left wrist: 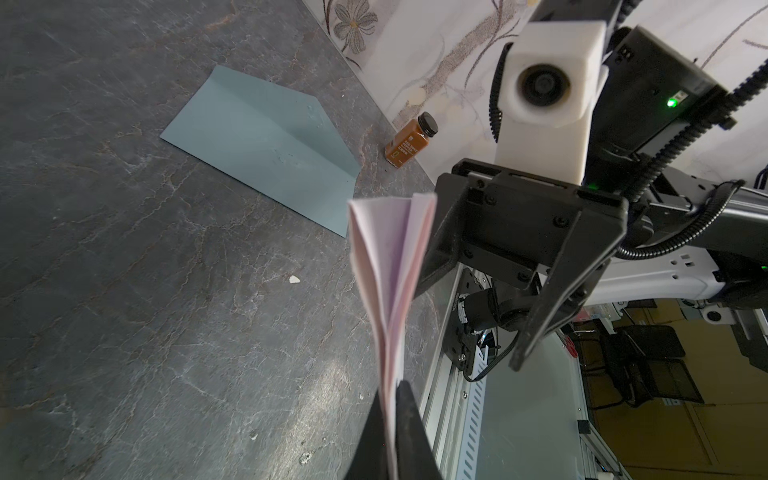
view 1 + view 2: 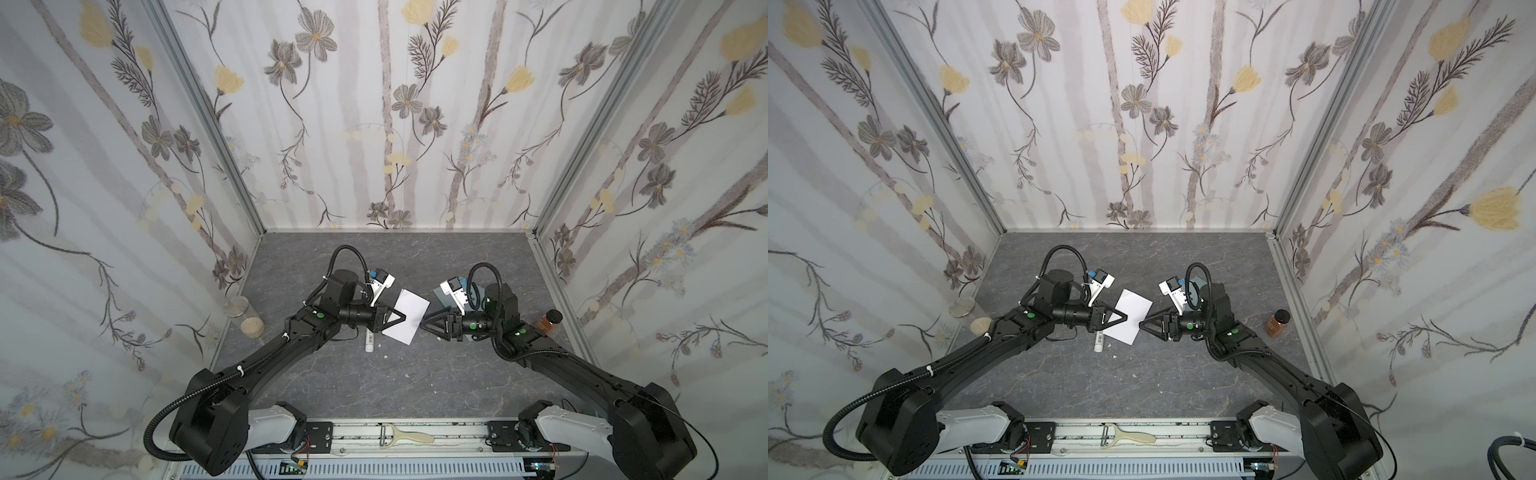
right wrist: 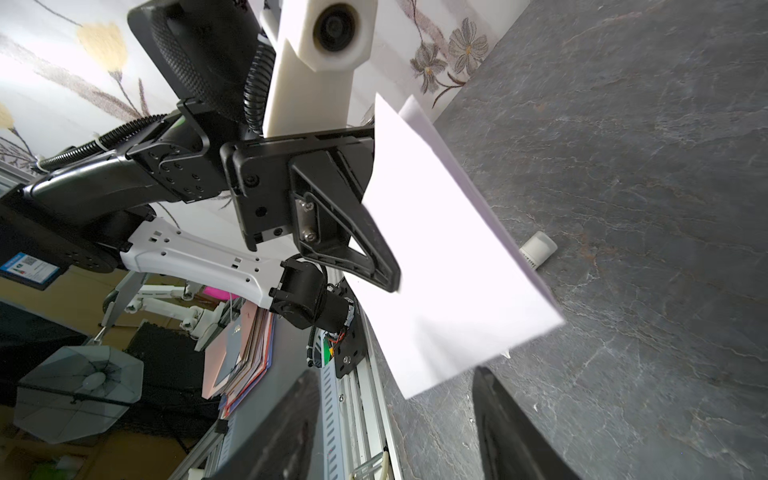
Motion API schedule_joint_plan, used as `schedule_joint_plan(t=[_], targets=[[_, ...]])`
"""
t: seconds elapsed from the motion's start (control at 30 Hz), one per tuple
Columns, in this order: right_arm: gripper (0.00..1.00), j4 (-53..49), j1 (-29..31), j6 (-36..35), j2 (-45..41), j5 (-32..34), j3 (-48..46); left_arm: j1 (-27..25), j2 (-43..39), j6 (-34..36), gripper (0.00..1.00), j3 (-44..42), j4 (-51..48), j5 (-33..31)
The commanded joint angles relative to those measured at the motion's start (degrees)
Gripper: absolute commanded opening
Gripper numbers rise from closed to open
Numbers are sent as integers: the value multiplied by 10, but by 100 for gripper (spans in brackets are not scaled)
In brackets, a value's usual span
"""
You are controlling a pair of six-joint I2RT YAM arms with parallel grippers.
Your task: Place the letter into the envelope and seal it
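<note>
The letter (image 2: 409, 313) (image 2: 1128, 315) hangs folded above the table, white side up in both top views. In the left wrist view the letter (image 1: 388, 266) shows pinkish layers fanning apart, and my left gripper (image 1: 392, 401) is shut on its near edge. My left gripper (image 2: 403, 318) comes in from the left. My right gripper (image 2: 423, 324) (image 3: 395, 399) stands open just off the sheet's right corner, touching nothing. The blue-grey envelope (image 1: 266, 145) lies flat on the table with its flap open. In a top view the envelope (image 2: 440, 296) is mostly hidden behind the right wrist.
A small white glue stick (image 2: 369, 343) (image 3: 538, 249) lies on the table under the left wrist. An amber bottle (image 2: 549, 322) (image 1: 411, 139) stands by the right wall. A glass jar stands by the left wall. A peeler (image 2: 405, 436) rests on the front rail.
</note>
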Motion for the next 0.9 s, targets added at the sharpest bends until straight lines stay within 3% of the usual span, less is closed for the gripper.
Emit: schedule_joint_plan(t=[0.0, 0.1, 0.27, 0.6, 0.87], targets=[[60, 71, -9, 30, -19, 37, -16, -1, -16, -41, 0, -3, 49, -24], [61, 106, -10, 47, -29, 63, -27, -4, -24, -90, 0, -14, 96, -26], [61, 208, -12, 102, -21, 85, -43, -8, -35, -208, 0, -63, 255, -7], [61, 416, -19, 215, 60, 70, -47, -35, -41, -219, 0, -56, 260, -30], [42, 494, -26, 262, 85, 60, -44, -38, -39, -221, 0, -59, 260, -50]])
